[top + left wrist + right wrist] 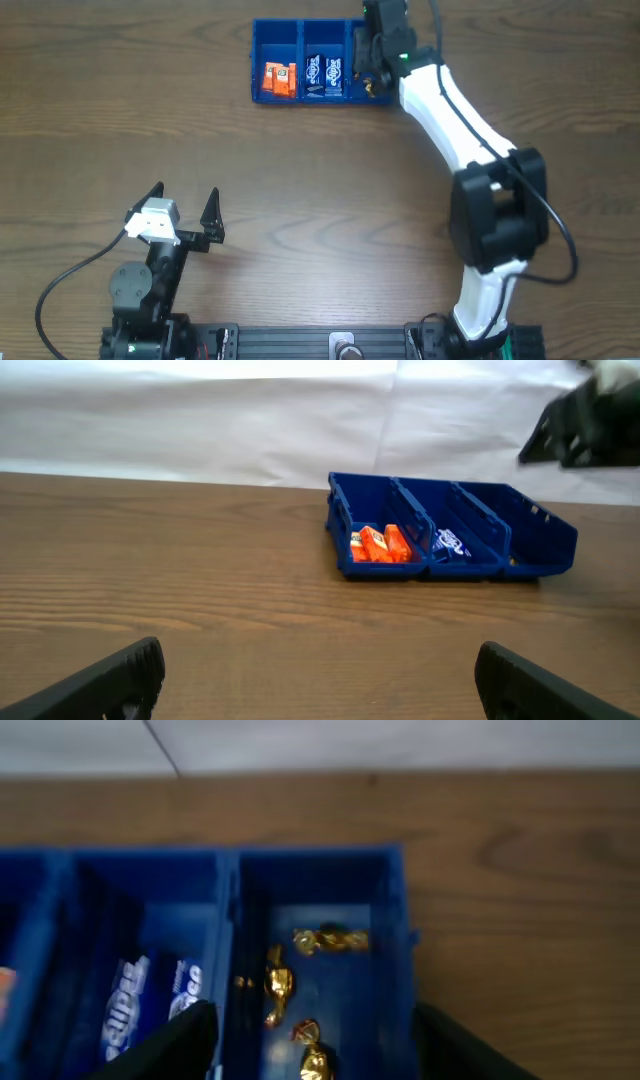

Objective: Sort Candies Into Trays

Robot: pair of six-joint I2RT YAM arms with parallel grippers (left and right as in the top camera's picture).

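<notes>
While over tray [300, 860], right pincer [315, 1038] spread.

Candies [280, 982] in tray [256, 60] compartments

Bare tabletop [300, 180] runs wide up to the tray [256, 62] at the far edge. The right arm [450, 110] slants over the tray's right compartment, blocking it from above; the other two compartments lie open.

The tray [300, 24] at the top of the top view is bright blue; its compartments hold orange candies [279, 80], blue-and-white candies [325, 78] and shiny gold candies [280, 982]. The table [330, 180] is brown with streaked wood grain, and the right arm [450, 110] is white and black.
</notes>
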